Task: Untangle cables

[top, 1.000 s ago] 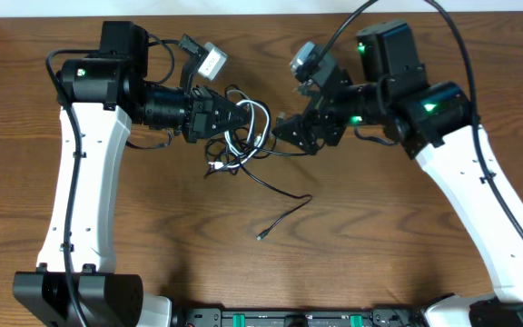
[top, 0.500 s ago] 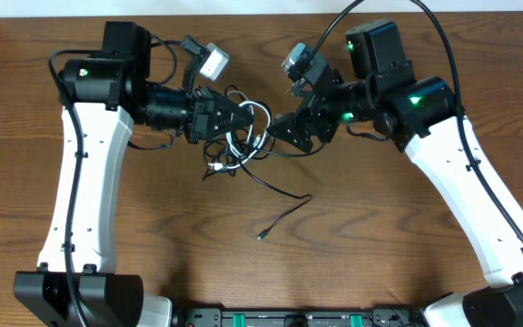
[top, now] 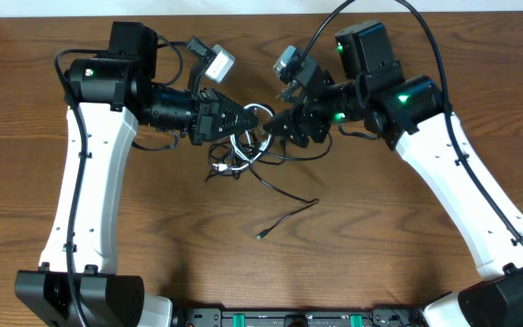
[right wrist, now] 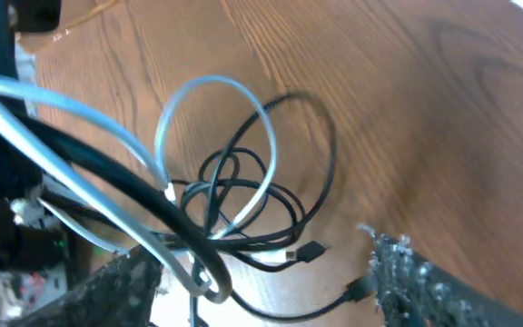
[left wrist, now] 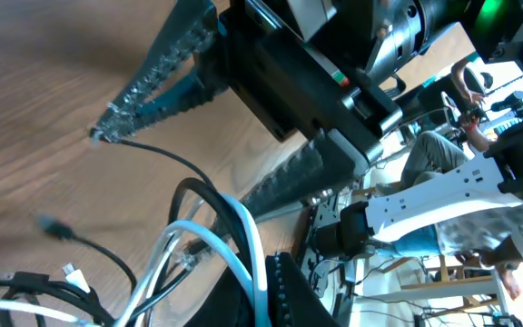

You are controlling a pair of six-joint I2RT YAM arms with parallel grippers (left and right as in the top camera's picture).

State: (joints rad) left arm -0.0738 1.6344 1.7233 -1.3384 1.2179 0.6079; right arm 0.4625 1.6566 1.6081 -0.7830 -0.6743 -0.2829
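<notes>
I'm looking at a dark brown wood-grain table (top: pixel 379 245). In the room behind it a seated person (left wrist: pixel 436 153) shows, blurred. The tangle of thin black and white cords (top: pixel 236 156) hangs above the table's middle. My left gripper (top: pixel 243 121) pinches the tangle. My right gripper (top: pixel 273 127), just right of the tangle, is spread, with cords between its fingers.

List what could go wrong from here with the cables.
1. The right gripper is open, with the white cable and black loops bunched just ahead of its jaws. Closing could catch several strands, and pulling could then tighten the knot.
2. The left gripper, shut on the cables, sits very close to it, so the two could collide.
3. The loose plug end could drag and snag.
</notes>
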